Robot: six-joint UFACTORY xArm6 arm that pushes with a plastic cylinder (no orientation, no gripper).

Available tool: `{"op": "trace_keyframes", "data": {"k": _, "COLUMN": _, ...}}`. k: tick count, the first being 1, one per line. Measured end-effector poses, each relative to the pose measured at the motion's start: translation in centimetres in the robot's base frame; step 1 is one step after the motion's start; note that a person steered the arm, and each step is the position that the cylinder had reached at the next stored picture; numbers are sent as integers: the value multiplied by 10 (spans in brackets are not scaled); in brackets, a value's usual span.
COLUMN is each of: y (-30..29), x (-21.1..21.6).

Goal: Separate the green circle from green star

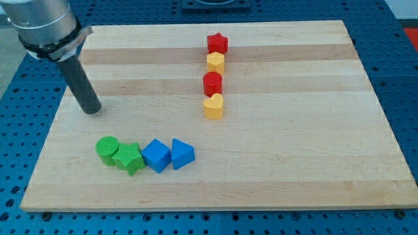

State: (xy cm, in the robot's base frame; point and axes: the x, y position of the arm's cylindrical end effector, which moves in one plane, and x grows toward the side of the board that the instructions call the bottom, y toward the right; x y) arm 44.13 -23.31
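The green circle (106, 150) sits near the view's bottom left of the wooden board (294, 170). The green star (130, 158) touches it on its right and slightly lower. My tip (92, 109) rests on the board above and a little left of the green circle, about a block's width or more away, touching no block.
A blue cube (157, 155) touches the green star's right side, and a blue triangle (183, 154) follows it. A column stands at the top middle: red star (217, 44), yellow hexagon (216, 62), red circle (213, 83), yellow heart (213, 106).
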Motion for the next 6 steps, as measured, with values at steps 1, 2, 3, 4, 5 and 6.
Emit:
{"op": "trace_keyframes", "data": {"k": 1, "y": 0, "x": 92}}
{"op": "trace_keyframes", "data": {"k": 2, "y": -4, "x": 149}}
{"op": "trace_keyframes", "data": {"k": 3, "y": -2, "x": 176}}
{"op": "trace_keyframes", "data": {"k": 4, "y": 4, "x": 141}}
{"op": "trace_keyframes", "data": {"k": 5, "y": 7, "x": 129}}
{"op": "trace_keyframes", "data": {"k": 6, "y": 7, "x": 125}}
